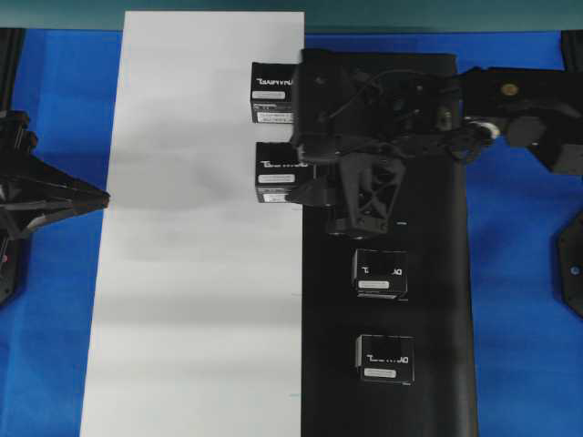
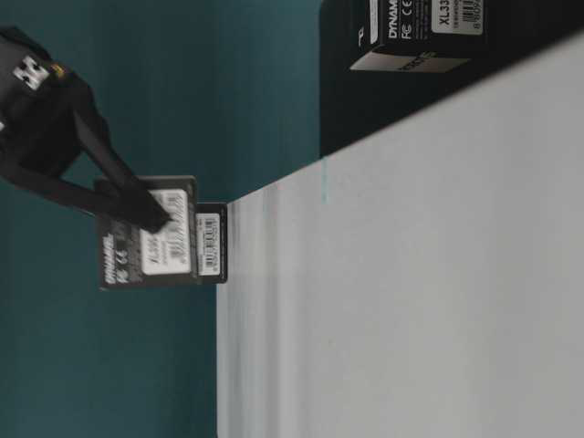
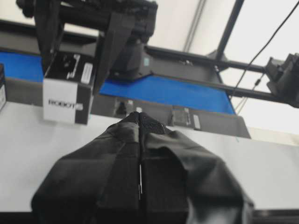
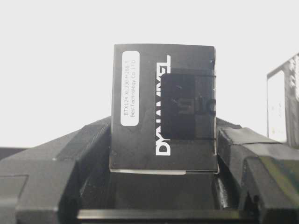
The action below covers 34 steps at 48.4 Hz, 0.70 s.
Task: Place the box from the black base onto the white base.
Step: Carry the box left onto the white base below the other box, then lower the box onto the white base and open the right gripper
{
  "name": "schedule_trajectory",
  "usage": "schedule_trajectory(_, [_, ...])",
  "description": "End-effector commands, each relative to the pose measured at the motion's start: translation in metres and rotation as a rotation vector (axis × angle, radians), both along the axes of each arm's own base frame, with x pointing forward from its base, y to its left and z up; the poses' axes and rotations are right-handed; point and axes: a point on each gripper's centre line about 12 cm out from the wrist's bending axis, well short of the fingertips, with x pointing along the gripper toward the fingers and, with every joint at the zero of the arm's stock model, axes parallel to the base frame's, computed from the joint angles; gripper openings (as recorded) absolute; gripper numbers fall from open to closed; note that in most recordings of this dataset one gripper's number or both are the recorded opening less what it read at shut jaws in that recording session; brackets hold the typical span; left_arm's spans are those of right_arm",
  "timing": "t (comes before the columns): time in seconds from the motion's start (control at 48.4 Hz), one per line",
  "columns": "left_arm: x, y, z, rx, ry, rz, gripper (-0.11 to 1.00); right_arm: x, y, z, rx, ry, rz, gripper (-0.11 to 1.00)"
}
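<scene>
- Gripping the box point(image 4: 163, 109) between my right fingers point(image 4: 247, 154), pads on its two side faces; logo face toward the wrist camera, white label strip on its left.
- Overhead: the box point(image 1: 276, 171) sits at the right edge of the white base point(image 1: 182, 273), half hidden under my right gripper point(image 1: 314, 177). Cannot tell whether it touches the sheet or hangs just above.
- Second box point(image 1: 273, 93) lies just beyond it on the white base, also near that edge.
- Two more boxes on the black base point(image 1: 437, 364): one point(image 1: 380, 272) mid-sheet, one point(image 1: 383, 356) nearer the camera-side end. Well apart from the held one.
- Black and white bases lie side by side, long edges touching, on the blue tabletop point(image 1: 519, 364).
- Left gripper point(image 3: 140, 119): fingers pressed together, nothing between them, parked at the left edge of the white base, clear of all boxes.
- Table-level view: right fingers point(image 2: 123, 187) around the box point(image 2: 151, 242), a second label just behind it.
</scene>
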Motion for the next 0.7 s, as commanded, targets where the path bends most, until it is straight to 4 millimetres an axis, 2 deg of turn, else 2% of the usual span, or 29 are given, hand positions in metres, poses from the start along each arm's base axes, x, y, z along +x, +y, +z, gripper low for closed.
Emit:
schedule_trajectory(0.0, [0.001,0.0,0.012,-0.001,-0.029,0.001,-0.07,0.008,0.001,-0.002,0.0,-0.018,0.0,0.51])
schedule_trajectory(0.207, [0.001,0.0,0.012,-0.002,-0.031,0.001,-0.07,0.014,-0.001,-0.008,0.001,-0.024,-0.008,0.51])
schedule_trajectory(0.682, [0.0,-0.001,0.012,-0.001,-0.029,-0.003,-0.07,0.01,-0.002,-0.022,0.002,-0.021,-0.021,0.51])
